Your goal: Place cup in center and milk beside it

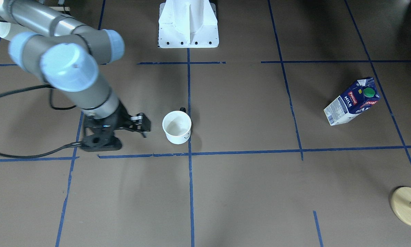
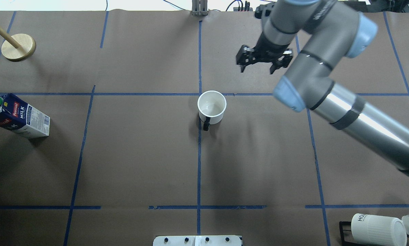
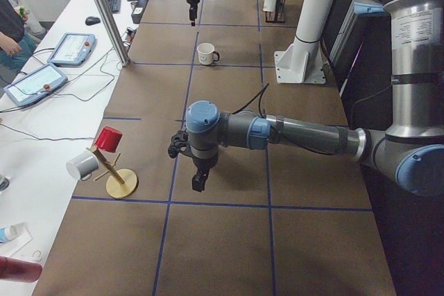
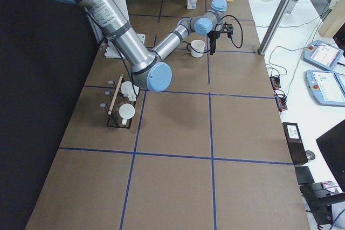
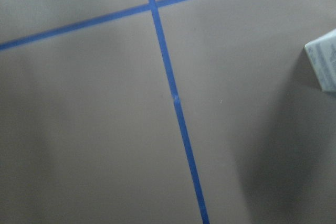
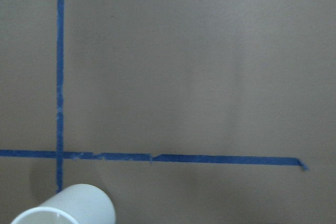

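The cup [image 2: 211, 107], a white mug with a black handle, stands upright at the center, where the blue tape lines cross [image 2: 199, 94]. It also shows in the front view [image 1: 177, 127] and in the right wrist view [image 6: 68, 208]. My right gripper [image 2: 258, 66] is open and empty, a short way from the cup on its far right side, not touching it; it also shows in the front view [image 1: 142, 127]. The milk carton [image 2: 16, 116] stands far to the left, its corner in the left wrist view [image 5: 323, 66]. My left gripper [image 3: 199, 181] hangs above the table; I cannot tell whether it is open.
A wooden mug tree [image 2: 18, 47] stands at the far left corner, with mugs on its pegs [image 3: 104, 150]. A black rack with white mugs [image 2: 375, 229] stands at the near right. The white robot pedestal [image 1: 188, 24] is at the near middle edge.
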